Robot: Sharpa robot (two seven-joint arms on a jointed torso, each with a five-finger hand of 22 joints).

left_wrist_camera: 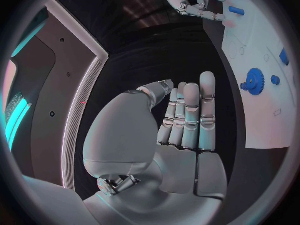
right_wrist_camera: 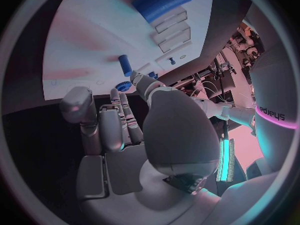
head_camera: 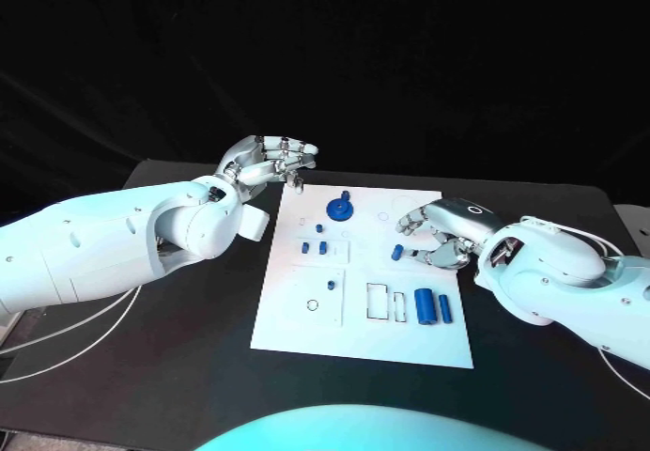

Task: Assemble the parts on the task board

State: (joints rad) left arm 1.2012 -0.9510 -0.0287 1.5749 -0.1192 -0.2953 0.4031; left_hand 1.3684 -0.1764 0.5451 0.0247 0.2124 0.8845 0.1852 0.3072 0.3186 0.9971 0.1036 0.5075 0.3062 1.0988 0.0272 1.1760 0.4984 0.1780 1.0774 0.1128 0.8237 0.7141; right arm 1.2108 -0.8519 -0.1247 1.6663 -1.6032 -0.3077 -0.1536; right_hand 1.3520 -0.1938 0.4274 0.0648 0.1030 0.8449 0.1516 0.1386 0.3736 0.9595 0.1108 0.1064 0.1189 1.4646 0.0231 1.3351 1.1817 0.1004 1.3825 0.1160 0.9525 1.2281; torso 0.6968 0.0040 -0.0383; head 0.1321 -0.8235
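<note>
While the left hand (head_camera: pixel 271 160) hangs over the black table (head_camera: pixel 162 376) just off the task board's (head_camera: pixel 305 334) far left corner, its fingers are partly curled toward the thumb and close together, holding nothing. At the board's right side, the right hand (head_camera: pixel 436 230) curls its fingers down beside a small blue peg (head_camera: pixel 397 252); whether it grips that peg, I cannot tell. Near the far edge sits a blue gear (head_camera: pixel 340 207), and two blue cylinders (head_camera: pixel 434 305) lie side by side toward the near right
</note>
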